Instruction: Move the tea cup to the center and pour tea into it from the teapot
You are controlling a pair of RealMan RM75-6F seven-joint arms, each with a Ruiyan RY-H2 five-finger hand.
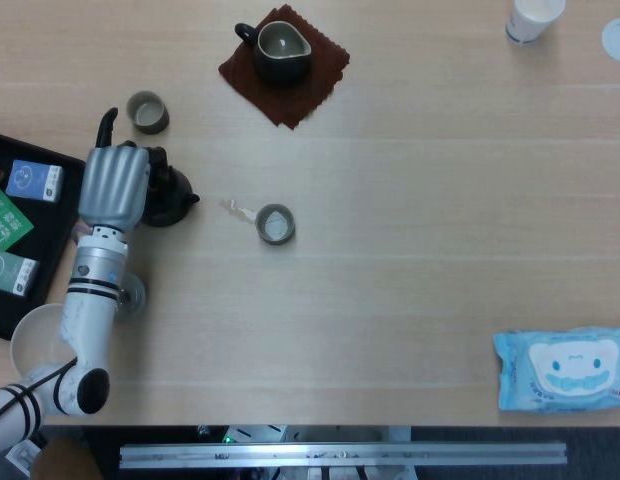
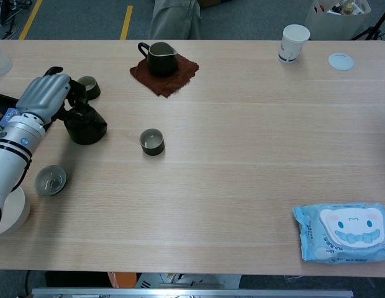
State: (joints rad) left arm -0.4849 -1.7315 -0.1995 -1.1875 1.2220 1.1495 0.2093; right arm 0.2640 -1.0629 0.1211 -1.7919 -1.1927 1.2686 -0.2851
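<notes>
At the left of the frame, the left hand point(image 2: 45, 93) is curling over the dark teapot point(image 2: 86, 125), which is standing upright on the table; whether it is actually gripping the handle cannot be told. The tea cup point(image 1: 275, 224) is sitting near the middle, apparently already filled with pale liquid, beside a small spill point(image 1: 233, 208). Judging by this, pouring looks done, with only letting go left.

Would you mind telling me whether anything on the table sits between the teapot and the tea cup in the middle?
Nothing visible does. The table strip between the teapot in the left hand and the tea cup is bare apart from a small pale mark.
</notes>
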